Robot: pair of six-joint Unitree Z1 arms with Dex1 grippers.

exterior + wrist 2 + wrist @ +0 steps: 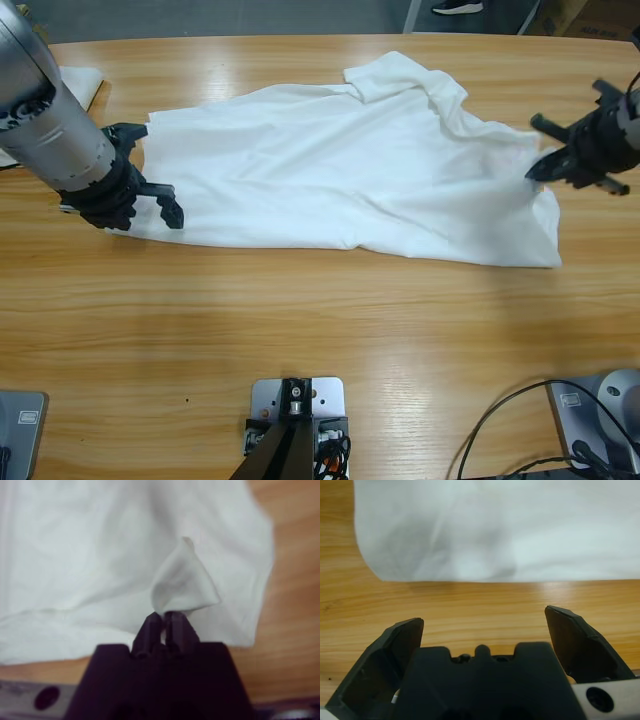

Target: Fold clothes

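Here, two silver-grey arms reach over the long wooden table (320, 320), one from each side of the high view. The left arm slants down from the upper left corner of that frame, and its black left gripper (150, 175) sits at the left hem of the one large, plain white, thin fabric T-shirt (340, 170), which lies spread and rumpled across the upper middle of the frame. In the left wrist view the two black jaws of the left gripper (484, 630) stand spread wide apart over bare wood, with the shirt's edge (495, 530) just beyond them across the top of the frame. The right arm enters at the right edge of the high view, its black right gripper (545, 160) at the shirt's right end. In the right wrist view the right gripper (162, 617) has its jaws pressed together, pinching a small raised fold of the white cloth (100, 555) at mid-frame. A second scrap of white cloth (80, 82) shows at the upper left, partly behind the left arm.
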